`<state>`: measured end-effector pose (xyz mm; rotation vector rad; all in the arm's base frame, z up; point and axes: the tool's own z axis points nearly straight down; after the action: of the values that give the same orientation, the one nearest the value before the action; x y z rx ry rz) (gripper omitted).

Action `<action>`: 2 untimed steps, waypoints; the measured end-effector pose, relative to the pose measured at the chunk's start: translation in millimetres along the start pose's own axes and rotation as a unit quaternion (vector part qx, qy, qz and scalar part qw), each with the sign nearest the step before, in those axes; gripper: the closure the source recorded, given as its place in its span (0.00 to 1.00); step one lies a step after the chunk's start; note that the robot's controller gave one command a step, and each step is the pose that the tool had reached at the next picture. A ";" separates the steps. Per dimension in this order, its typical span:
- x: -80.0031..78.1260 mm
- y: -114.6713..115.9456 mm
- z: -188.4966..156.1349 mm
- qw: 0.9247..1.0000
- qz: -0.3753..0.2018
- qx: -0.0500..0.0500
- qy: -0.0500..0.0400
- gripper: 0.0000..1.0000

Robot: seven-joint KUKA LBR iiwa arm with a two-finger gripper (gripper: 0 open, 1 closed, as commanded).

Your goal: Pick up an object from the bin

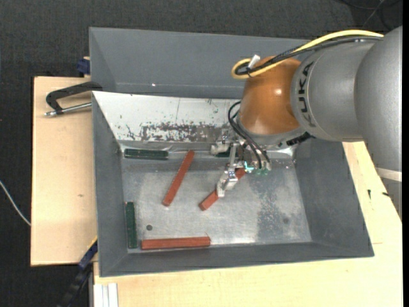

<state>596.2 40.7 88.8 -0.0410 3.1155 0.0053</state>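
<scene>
One claw (225, 185) sits low at mid-bin, down on the upper part of a short red stick (208, 202). The stick lies slanted on the floor, its lower end poking out to the left. Claw apart or clamped: cannot tell, the wrist hides it. Stick looks like painted wood or plastic, so probably light, stiff and not fragile. Flat sides should grip fine, maybe a bit slick. Best taken across the narrow width near the middle; an end grab would likely let it swing. Just left, apart from it, is a long red stick (177, 178), also slanted. Further out: front red stick (176, 242) along the bin (281, 216) front wall, left green stick (130, 224) by the left wall, back green stick (146, 153) at the back.
</scene>
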 end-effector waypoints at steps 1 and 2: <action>1.0 -0.6 0.3 1.000 -0.001 0.001 0.002 0.00; 10.8 0.3 7.0 1.000 0.000 0.001 0.011 1.00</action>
<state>585.6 40.7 81.5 -0.0412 3.1381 0.0021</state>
